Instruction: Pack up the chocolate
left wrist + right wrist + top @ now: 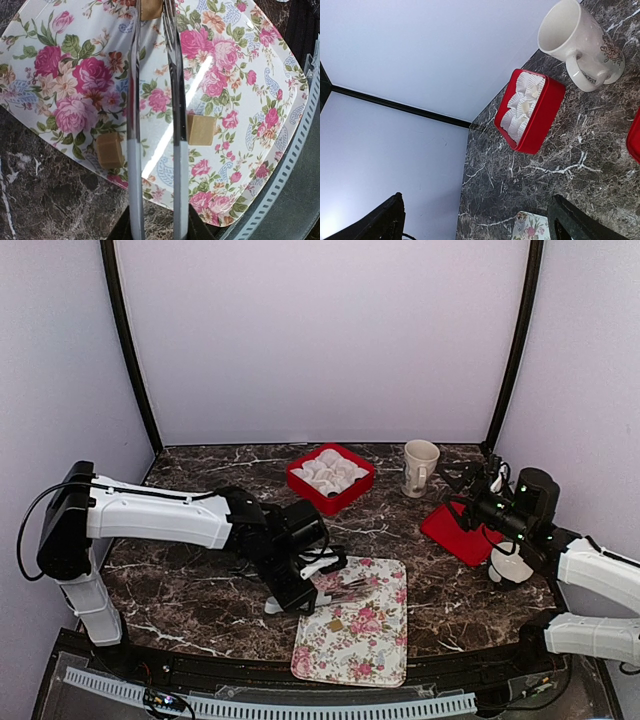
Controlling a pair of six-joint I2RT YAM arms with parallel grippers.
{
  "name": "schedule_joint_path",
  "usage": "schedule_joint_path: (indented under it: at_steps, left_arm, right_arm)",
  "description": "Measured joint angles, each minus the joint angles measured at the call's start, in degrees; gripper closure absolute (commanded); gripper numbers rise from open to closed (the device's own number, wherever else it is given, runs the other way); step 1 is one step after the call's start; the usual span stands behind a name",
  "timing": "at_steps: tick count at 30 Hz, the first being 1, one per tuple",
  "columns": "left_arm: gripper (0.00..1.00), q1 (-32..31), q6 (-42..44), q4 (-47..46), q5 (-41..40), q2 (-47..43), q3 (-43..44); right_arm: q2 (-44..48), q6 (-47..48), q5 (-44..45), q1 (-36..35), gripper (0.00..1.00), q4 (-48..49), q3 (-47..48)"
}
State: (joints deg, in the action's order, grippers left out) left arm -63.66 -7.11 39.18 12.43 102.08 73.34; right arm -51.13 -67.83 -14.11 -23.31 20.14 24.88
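Observation:
On the floral tray (235, 60) lie two tan squarish pieces of chocolate, one (109, 150) left of the metal tongs (134, 100) and one (201, 129) right of them. A third tan piece (150, 9) sits between the tong tips at the top edge. My left gripper (155, 225) is shut on the tongs' handle end. From above, this gripper (315, 575) hangs at the tray's (385, 650) left edge, with one tan piece (337, 624) showing. My right gripper (477, 225) is open and empty, raised over the table's right side.
A red box (330, 477) of white paper cups stands at the back centre and shows in the right wrist view as well (540, 120). Beside it stands a cream mug (420, 467). A flat red lid (450, 530) lies near my right gripper (475, 495).

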Motion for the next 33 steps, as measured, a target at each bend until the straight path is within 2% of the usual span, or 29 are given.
schedule_joint_path:
  at_steps: [8, 14, 20, 27, 33]
  left_arm:
    - [0.84, 2.3, -0.7, 0.3, 0.6, -2.0, 0.2]
    - [0.86, 10.4, -1.0, 0.0, 2.8, -5.5, 3.7]
    - [0.86, 19.3, -1.1, -0.3, 3.5, -4.7, 12.7]
    - [0.86, 27.5, -1.4, -0.7, 2.7, 5.6, 27.7]
    - [0.85, 31.1, -1.7, -0.3, 1.9, 17.3, 36.8]
  right_arm:
    - [0.2, 0.5, 0.1, 0.0, 0.0, -0.1, 0.0]
    - [0.5, 1.4, 0.1, 0.0, 0.0, -0.6, 0.0]
    - [0.7, 1.6, 0.3, 0.0, 0.0, -0.7, 0.0]
    - [0.7, 2.5, 0.5, 0.0, 0.0, -1.0, 0.0]
    - [0.7, 3.0, 0.9, 0.0, 0.0, -2.4, 0.0]
